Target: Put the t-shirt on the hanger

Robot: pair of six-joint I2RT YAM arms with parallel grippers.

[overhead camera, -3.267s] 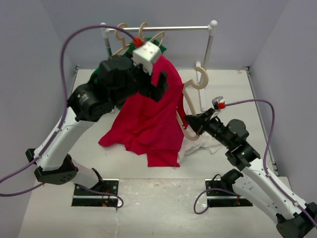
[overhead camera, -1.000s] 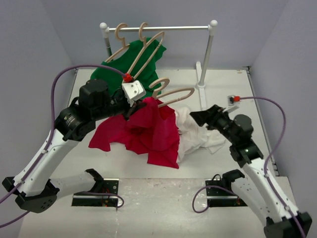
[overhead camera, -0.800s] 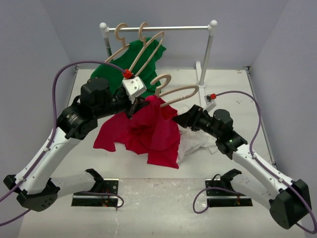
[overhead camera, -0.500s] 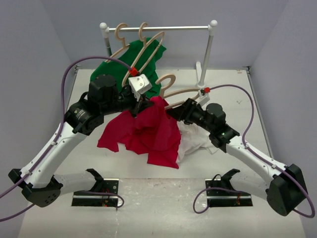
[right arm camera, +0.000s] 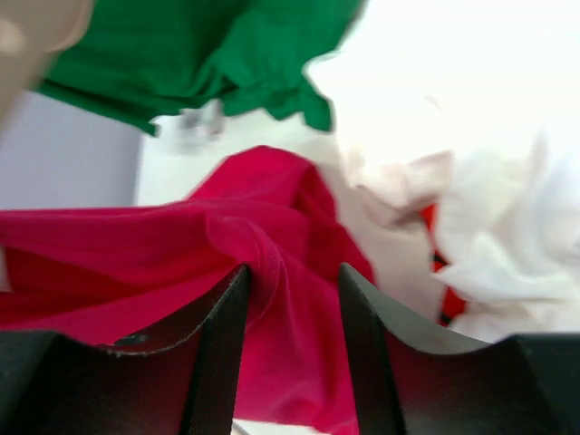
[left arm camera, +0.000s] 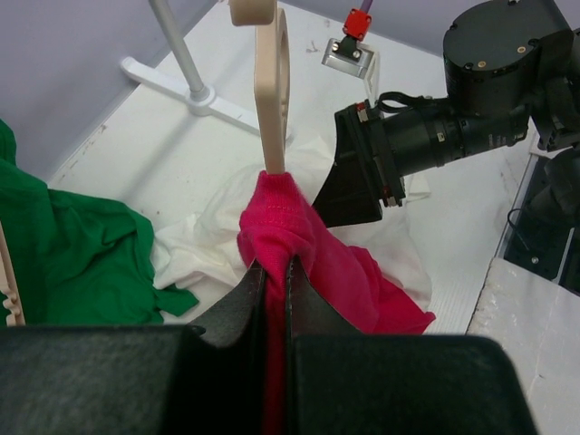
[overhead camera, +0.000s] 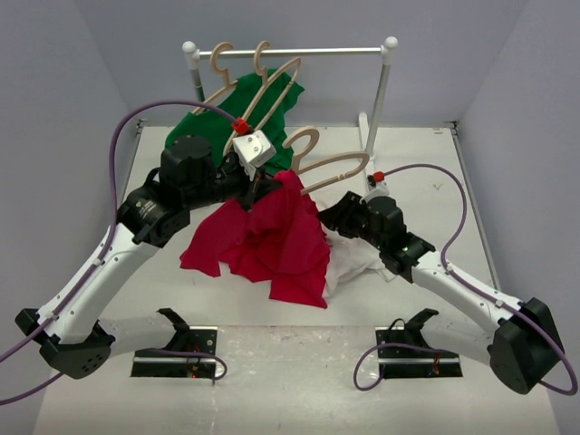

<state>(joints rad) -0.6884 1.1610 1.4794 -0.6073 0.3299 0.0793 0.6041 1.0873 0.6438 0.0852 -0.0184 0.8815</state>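
Note:
The red t-shirt (overhead camera: 276,237) hangs bunched from my left gripper (overhead camera: 263,188), which is shut on a fold of it (left arm camera: 275,265). One end of the loose wooden hanger (overhead camera: 333,166) runs into the shirt's top; in the left wrist view the hanger (left arm camera: 272,100) rises straight out of the red cloth (left arm camera: 299,236). My right gripper (overhead camera: 323,210) reaches the shirt's right edge. Its jaws (right arm camera: 292,267) stand apart with a red hem fold (right arm camera: 272,254) between them; the left finger (right arm camera: 222,326) touches the fold.
A clothes rack (overhead camera: 290,53) stands at the back with two more hangers and a green shirt (overhead camera: 263,104). Its right post (overhead camera: 379,100) is just behind the loose hanger. A white cloth (overhead camera: 358,258) lies under the right arm.
My right arm swung left to the shirt's edge and its jaws are now closing around the red fold. The left gripper came down, still holding the shirt.

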